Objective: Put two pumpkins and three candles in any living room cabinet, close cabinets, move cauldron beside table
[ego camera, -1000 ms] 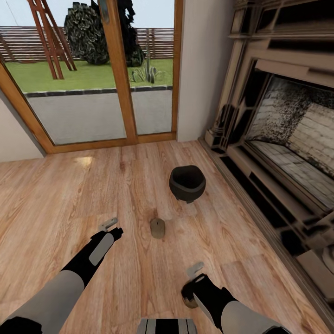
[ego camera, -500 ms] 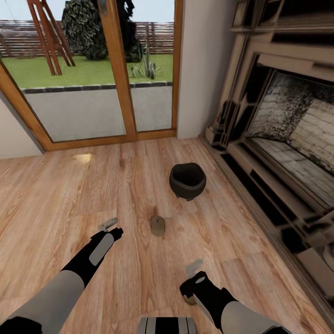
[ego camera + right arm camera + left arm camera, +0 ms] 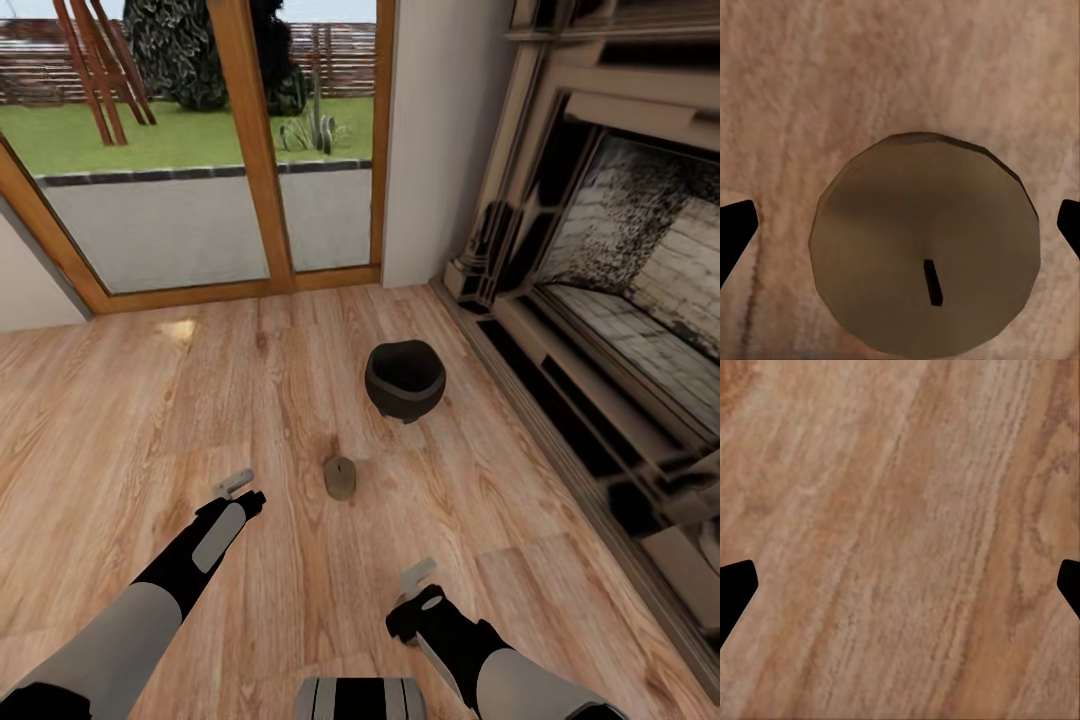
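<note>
A wood floor (image 3: pixel 150 400) runs to glass doors (image 3: pixel 200 150), with a fireplace (image 3: pixel 620 300) at the right. The black cauldron (image 3: pixel 404 379) stands mid-floor near the hearth. A candle (image 3: pixel 339 478) stands just before it. The right hand (image 3: pixel 900 232), fingers spread wide, hovers over a second candle (image 3: pixel 922 262) without gripping. The left hand (image 3: pixel 900 592) is open and empty above bare floor.

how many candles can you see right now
2. One candle stands on the wood floor before the cauldron; another candle sits between the right gripper's open fingertips. A third may be elsewhere.
</note>
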